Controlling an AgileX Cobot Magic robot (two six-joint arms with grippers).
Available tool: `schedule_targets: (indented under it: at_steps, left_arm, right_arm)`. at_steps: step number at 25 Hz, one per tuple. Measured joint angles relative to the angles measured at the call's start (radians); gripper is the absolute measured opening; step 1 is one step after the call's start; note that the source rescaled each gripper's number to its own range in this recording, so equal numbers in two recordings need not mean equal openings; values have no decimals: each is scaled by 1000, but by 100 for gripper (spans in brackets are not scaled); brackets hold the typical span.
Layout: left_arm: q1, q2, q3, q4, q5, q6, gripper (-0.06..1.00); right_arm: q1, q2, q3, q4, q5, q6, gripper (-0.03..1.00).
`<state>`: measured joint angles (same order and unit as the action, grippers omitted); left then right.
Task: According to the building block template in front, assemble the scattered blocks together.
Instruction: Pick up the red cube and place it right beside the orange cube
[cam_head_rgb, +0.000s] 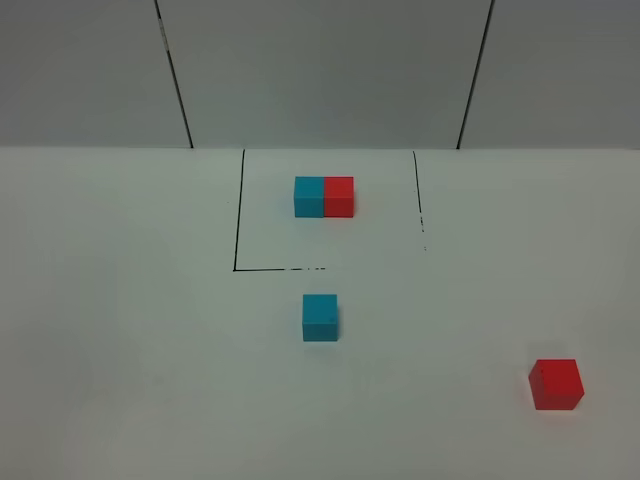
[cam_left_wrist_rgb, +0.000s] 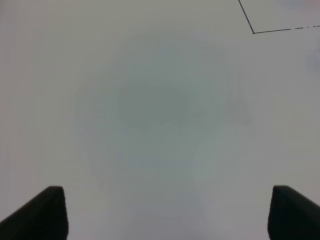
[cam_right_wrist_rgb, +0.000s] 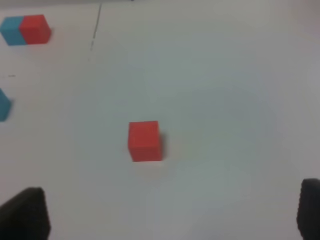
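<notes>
The template (cam_head_rgb: 324, 196), a joined cyan-left, red-right bar, stands inside a black-lined rectangle at the back centre; it also shows in the right wrist view (cam_right_wrist_rgb: 26, 30). The loose cyan cube (cam_head_rgb: 320, 317) sits just in front of the rectangle; its edge shows in the right wrist view (cam_right_wrist_rgb: 4, 104). The loose red cube (cam_head_rgb: 556, 384) sits at the front right, far from the cyan one. In the right wrist view the red cube (cam_right_wrist_rgb: 145, 141) lies ahead of my open right gripper (cam_right_wrist_rgb: 170, 215). My left gripper (cam_left_wrist_rgb: 162, 212) is open over bare table. Neither gripper shows in the exterior view.
The white table (cam_head_rgb: 130, 330) carries a black-lined rectangle (cam_head_rgb: 238, 210); one corner of it shows in the left wrist view (cam_left_wrist_rgb: 253, 32). A grey panelled wall (cam_head_rgb: 320, 70) stands behind the table.
</notes>
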<state>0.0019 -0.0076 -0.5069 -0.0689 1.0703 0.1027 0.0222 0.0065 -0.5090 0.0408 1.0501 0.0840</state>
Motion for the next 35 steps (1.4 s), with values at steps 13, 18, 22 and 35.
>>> schedule_targets:
  at_steps: [13, 18, 22, 35]
  left_arm:
    - [0, 0, 0, -1, 0, 0, 69]
    - [0, 0, 0, -1, 0, 0, 69]
    - [0, 0, 0, -1, 0, 1, 69]
    - [0, 0, 0, -1, 0, 1, 69]
  right_arm:
    - [0, 1136, -244, 166, -118, -32, 100]
    - [0, 1478, -359, 160, -188, -62, 100]
    - [19, 1628, -429, 151, -190, -96, 100]
    - [100, 1781, -449, 105, -334, -98, 100]
